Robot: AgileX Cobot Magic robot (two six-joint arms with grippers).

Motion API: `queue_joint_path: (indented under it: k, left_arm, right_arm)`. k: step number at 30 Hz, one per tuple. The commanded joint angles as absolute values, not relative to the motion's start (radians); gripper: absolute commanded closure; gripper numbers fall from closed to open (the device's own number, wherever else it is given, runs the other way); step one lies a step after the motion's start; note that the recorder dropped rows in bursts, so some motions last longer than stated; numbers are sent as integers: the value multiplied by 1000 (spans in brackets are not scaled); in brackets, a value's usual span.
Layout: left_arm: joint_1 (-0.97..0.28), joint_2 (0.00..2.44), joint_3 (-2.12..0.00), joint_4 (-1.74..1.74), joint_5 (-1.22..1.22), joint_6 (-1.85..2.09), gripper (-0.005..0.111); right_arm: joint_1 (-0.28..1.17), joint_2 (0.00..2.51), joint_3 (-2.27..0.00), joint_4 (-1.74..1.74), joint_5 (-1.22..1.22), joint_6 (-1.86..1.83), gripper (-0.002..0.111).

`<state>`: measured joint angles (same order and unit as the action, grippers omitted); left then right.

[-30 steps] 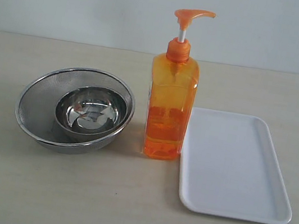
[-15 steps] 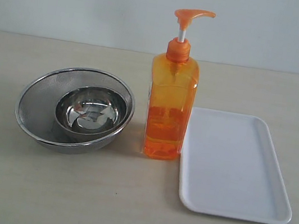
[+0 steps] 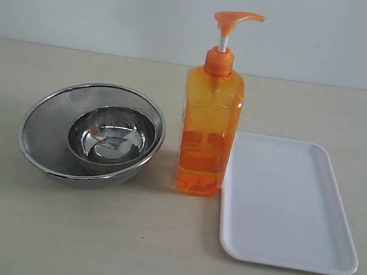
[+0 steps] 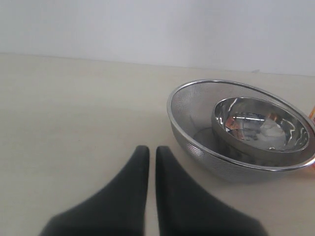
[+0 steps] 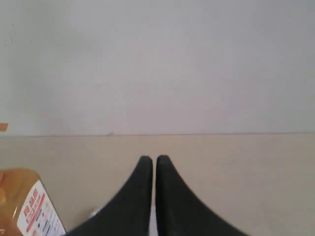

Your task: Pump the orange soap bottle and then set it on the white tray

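Observation:
The orange soap bottle (image 3: 208, 127) stands upright on the table in the exterior view, its pump head (image 3: 235, 20) raised on the white stem. Its right side touches or nearly touches the left rim of the white tray (image 3: 285, 202), which lies flat with nothing on it. Neither arm shows in the exterior view. In the left wrist view my left gripper (image 4: 148, 150) is shut with nothing between its dark fingers, a short way from the steel bowls. My right gripper (image 5: 151, 160) is likewise shut and holds nothing; the bottle's labelled shoulder (image 5: 29, 206) shows at that view's corner.
A steel mesh strainer bowl (image 3: 53, 124) holding a smaller shiny steel bowl (image 3: 110, 136) sits left of the bottle; the strainer (image 4: 197, 123) also shows in the left wrist view. A pale wall rises behind the beige table (image 3: 84, 233).

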<state>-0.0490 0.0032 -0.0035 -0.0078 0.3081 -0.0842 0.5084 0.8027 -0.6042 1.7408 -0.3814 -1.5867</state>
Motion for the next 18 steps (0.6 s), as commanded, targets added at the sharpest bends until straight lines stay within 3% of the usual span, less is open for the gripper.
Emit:
queue_joint_path:
  k: [1, 6, 10, 12, 18]
  left_arm:
    - [-46, 0, 0, -19, 307, -81, 102]
    - [-46, 0, 0, -19, 307, -81, 102]
    - [-46, 0, 0, -19, 307, -81, 102]
    - [-46, 0, 0, -19, 307, -81, 102]
    - [-46, 0, 0, -19, 307, -81, 102]
  right_arm:
    - [710, 845, -573, 1614, -593, -1479, 108]
    - [962, 860, -429, 1239, -882, -1049, 108]
    - [1081, 876, -325, 1058, -943, -839, 107]
    - [1099, 918, -307, 1059, -948, -780, 98]
    - [1099, 1140, -307, 880, -960, -628, 58]
